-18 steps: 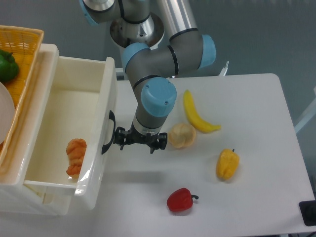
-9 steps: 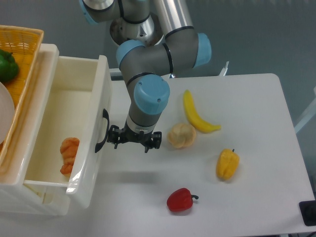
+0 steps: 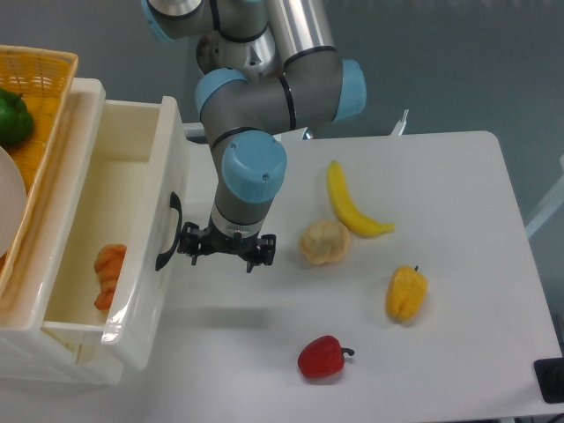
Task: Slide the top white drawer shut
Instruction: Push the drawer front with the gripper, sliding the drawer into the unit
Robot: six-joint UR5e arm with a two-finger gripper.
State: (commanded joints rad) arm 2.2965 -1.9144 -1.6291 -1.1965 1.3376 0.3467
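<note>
The top white drawer [image 3: 132, 220] of the white cabinet juts out to the right, partly open, with an orange object [image 3: 108, 274] lying inside it. Its black curved handle [image 3: 167, 232] is on the front panel. My gripper [image 3: 225, 249] hangs from the arm right next to that front panel, its left side touching or nearly touching the handle. The fingers point down and are spread wide open.
A woven yellow basket [image 3: 44, 97] with a green pepper [image 3: 13, 117] sits on the cabinet top. On the white table [image 3: 458, 352] lie a banana [image 3: 350, 203], a pale round fruit [image 3: 324, 241], a yellow pepper [image 3: 405, 293] and a red pepper [image 3: 322, 356].
The gripper has moved left against the drawer front, and the drawer has slid left into the cabinet. The orange object inside has shifted left with it.
</note>
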